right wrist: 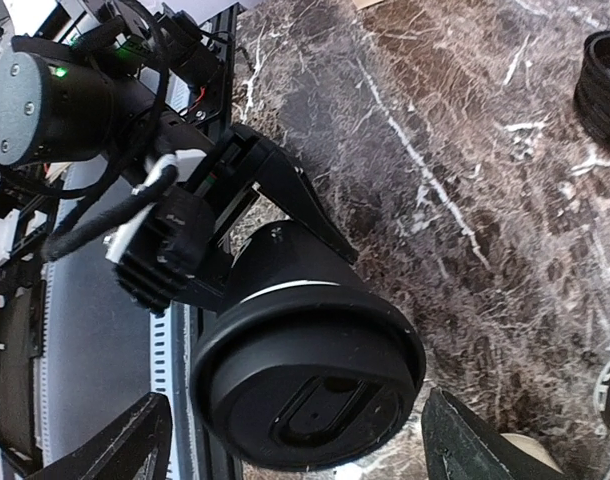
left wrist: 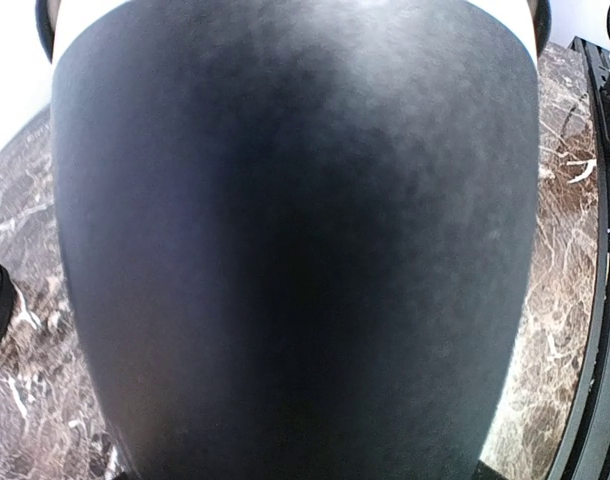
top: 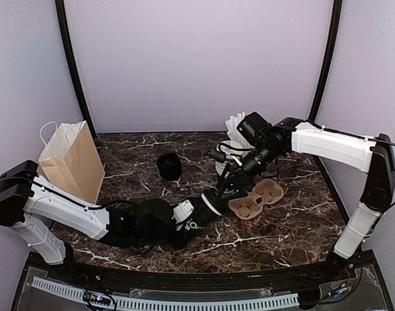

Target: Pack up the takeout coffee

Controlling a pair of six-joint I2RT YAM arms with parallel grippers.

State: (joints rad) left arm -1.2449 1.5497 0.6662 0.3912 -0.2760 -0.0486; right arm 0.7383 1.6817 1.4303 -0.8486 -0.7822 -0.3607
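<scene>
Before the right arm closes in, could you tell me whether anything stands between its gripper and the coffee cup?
Nothing visible: the right gripper faces the lidded coffee cup directly; the left gripper holds it.

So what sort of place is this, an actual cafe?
Probably a robot test booth staged as a coffee counter: plain walls around a marble-look table, a brown paper bag, a cardboard cup carrier, and the left gripper holding a lidded black cup.
</scene>
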